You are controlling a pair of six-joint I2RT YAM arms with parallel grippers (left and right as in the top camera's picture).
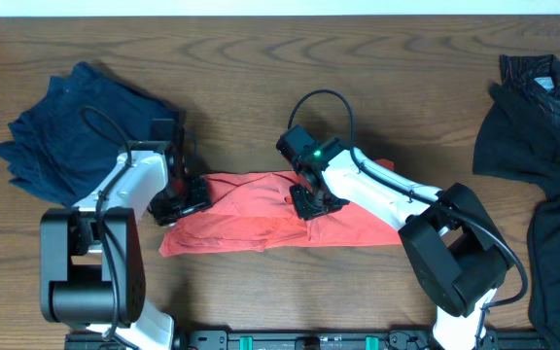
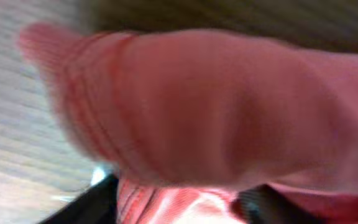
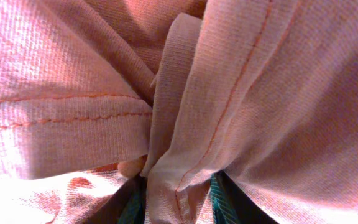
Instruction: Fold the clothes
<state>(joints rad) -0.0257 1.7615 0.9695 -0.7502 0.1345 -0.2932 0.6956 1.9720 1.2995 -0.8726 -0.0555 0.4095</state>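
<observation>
The coral-red T-shirt lies crumpled mid-table, navy garment left, black garment right.

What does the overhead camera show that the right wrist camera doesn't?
Only overhead: the navy garment, the black garment, the table, and the left gripper and right gripper on the shirt.
Only right wrist: hem stitching up close, and a fold of cloth between its part-open fingers.
Both: the coral shirt.

The T-shirt is coral-red with matching stitching. The navy garment is plain, the black garment perhaps glossy; the table is brown wood-grain.
</observation>
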